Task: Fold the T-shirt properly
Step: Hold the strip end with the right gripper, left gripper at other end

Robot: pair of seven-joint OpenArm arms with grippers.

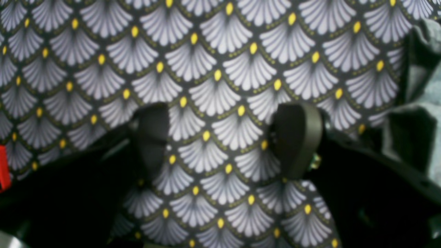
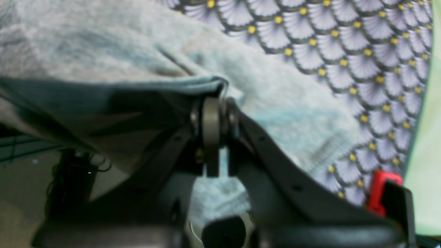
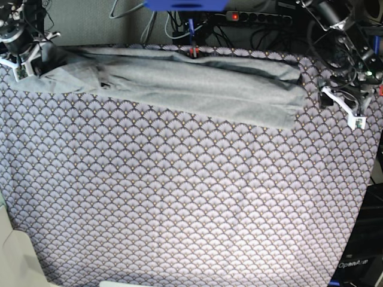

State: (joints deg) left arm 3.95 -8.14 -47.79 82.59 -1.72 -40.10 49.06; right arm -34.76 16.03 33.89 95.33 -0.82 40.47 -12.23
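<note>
The light grey T-shirt [image 3: 191, 86] lies as a long, creased band along the far edge of the table, over the scallop-patterned cloth [image 3: 179, 197]. My right gripper [image 3: 27, 63] is at the band's left end. In the right wrist view it [image 2: 213, 103] is shut on a fold of the T-shirt [image 2: 103, 51], with the fabric lifted and draped over the fingers. My left gripper [image 3: 329, 95] hovers just past the band's right end. In the left wrist view it [image 1: 225, 113] is open over bare patterned cloth [image 1: 206, 51], with the T-shirt [image 1: 427, 103] at the frame's right edge.
Behind the table run a power strip [image 3: 257, 17], cables and a blue object [image 3: 185, 5]. A small red item [image 3: 191, 51] sits at the table's back edge, by the shirt. The table's right edge [image 3: 372, 179] drops off beside the left arm.
</note>
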